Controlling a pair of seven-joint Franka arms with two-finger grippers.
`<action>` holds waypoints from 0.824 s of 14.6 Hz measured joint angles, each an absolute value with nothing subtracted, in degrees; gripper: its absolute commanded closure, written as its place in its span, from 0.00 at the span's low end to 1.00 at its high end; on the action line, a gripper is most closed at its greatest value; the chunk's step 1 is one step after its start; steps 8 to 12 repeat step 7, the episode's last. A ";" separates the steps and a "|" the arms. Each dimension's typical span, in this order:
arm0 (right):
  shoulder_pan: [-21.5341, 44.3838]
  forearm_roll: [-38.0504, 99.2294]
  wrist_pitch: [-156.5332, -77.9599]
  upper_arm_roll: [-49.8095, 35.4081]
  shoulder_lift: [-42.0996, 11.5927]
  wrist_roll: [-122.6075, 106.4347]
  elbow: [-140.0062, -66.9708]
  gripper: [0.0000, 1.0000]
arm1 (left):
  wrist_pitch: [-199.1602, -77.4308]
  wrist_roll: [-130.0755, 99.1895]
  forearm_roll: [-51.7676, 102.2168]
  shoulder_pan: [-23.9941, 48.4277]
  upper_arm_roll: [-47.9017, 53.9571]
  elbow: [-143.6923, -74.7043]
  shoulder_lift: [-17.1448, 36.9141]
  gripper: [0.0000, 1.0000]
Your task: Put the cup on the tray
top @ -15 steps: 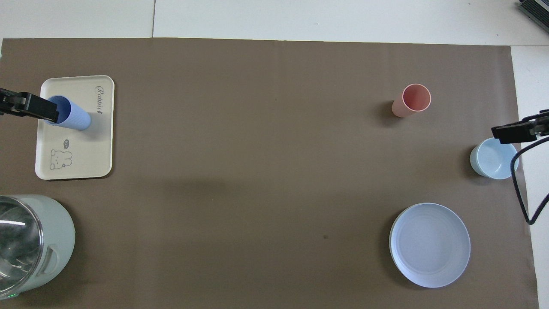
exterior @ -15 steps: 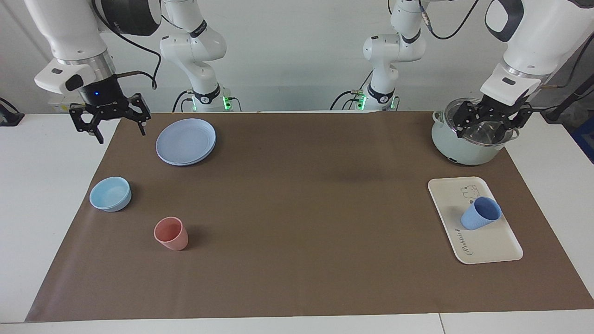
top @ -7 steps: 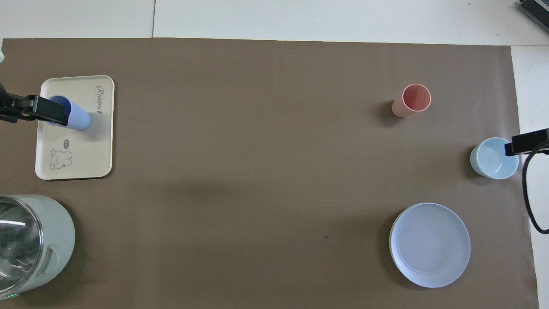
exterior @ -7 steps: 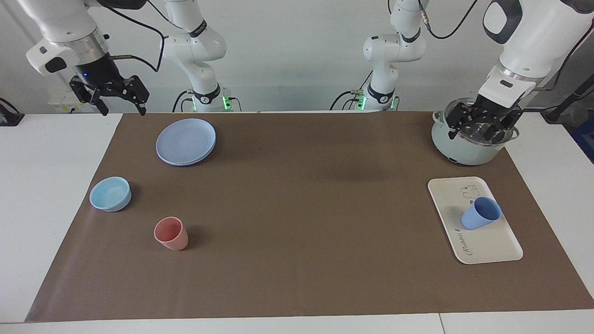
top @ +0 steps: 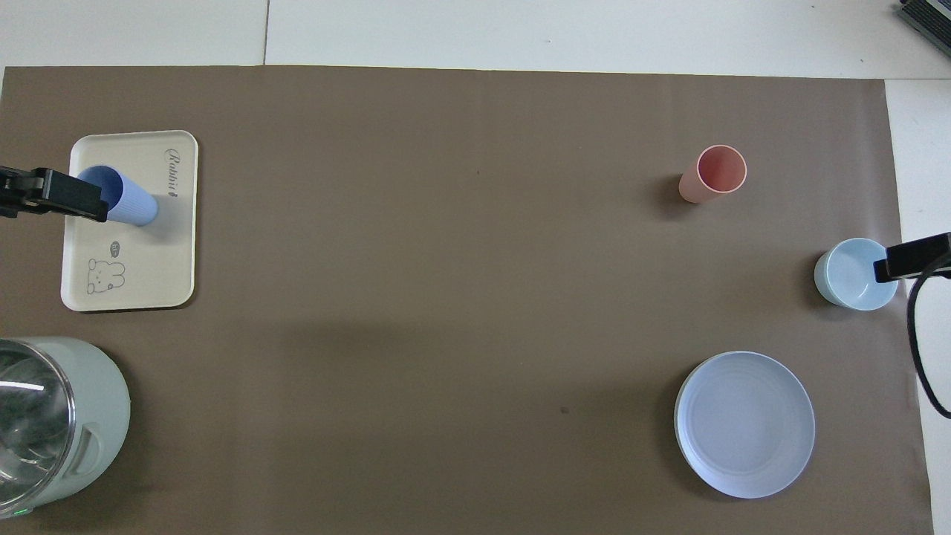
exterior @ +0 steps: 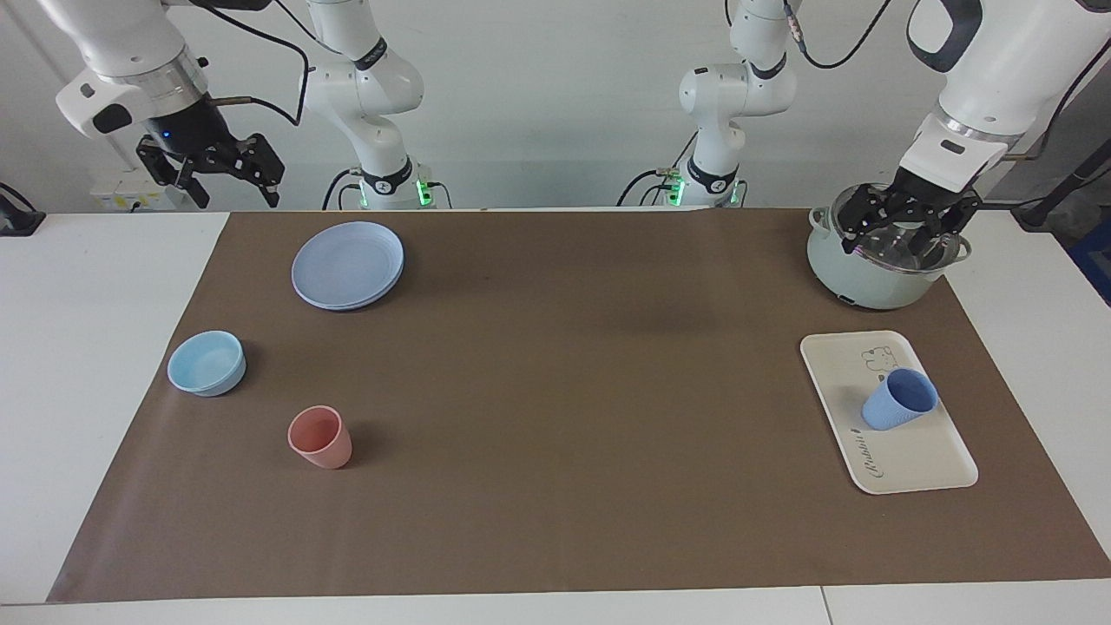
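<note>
Hovering with both jaws spread and empty, the cup [exterior: 900, 399] already upright on the tray [exterior: 920, 464].

My left jaws [exterior: 903, 227] hang high by the tray, at the tray's twelve o'clock in the facing view; my right jaws [exterior: 213, 165] sit high over the desk, near eleven o'clock from the plates [exterior: 347, 265]. I judge the placing done. The risk I see: the cup stands near the tray's middle, and a low sweep of my left arm could knock it over.

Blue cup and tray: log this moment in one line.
cup: upright on tray | left gripper: open, high by tray | right gripper: open, raised
</note>
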State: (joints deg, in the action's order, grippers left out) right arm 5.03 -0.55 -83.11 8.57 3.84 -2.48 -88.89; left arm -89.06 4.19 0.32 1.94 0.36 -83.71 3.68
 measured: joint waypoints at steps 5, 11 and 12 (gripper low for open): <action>5.71 -1.02 -83.82 8.55 3.30 -2.48 -88.94 0.00 | -88.38 4.18 0.32 1.93 0.23 -83.72 2.90 0.00; 5.76 -1.02 -83.83 8.55 3.28 -2.48 -88.94 0.00 | -88.33 4.18 0.32 1.93 0.23 -83.73 2.90 0.00; 5.76 -1.02 -83.83 8.55 3.28 -2.48 -88.94 0.00 | -88.33 4.18 0.32 1.93 0.23 -83.73 2.90 0.00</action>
